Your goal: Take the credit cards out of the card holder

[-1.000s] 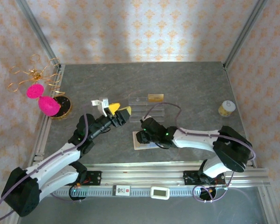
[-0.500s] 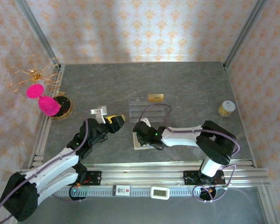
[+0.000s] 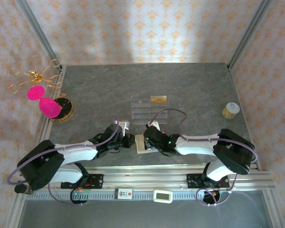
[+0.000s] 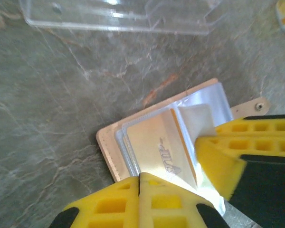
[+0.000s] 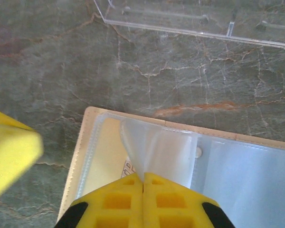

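Both arms are down low over the grey marbled tabletop (image 3: 194, 80). They meet at the small beige-tan folding card holder (image 3: 140, 145). It lies open and flat towards the table's 6 o'clock edge, at 6 o'clock from the clear acrylic slotted tray (image 3: 142, 111).

The left gripper (image 4: 139, 176) reaches in from 9 o'clock and the right gripper (image 5: 143, 176) from 3 o'clock. Their tips sit just beside each other over the holder.

On the left wrist camera you can see the holder's tan border with clear sleeves stacked inside. A gold-yellow card with dark script (image 4: 156, 148) lies in those sleeves, one short end pointing at the left gripper. That gripper's yellow pads are pressed together, tips right at the card's near end. Whether they have bitten on card or plastic, I cannot tell. A little tan snap tab (image 4: 249, 107) pokes out at the holder's 2 o'clock corner in that view.

On the right wrist camera the yellow pads are closed tight. A clear plastic flap (image 5: 156, 152) curls up off the sleeve straight into the seam between them, so the right gripper is clamped on that flap. The flap is lifted clear of the gold-yellow card beneath.

A small gold rectangular piece (image 3: 158, 99) rests at the tray's 1 o'clock corner. A yellow jar with a white lid sits well apart at the table's 3 o'clock side. At 9 o'clock stands a gold wire ornament with two bright pink fuzzy shapes (image 3: 43, 100).
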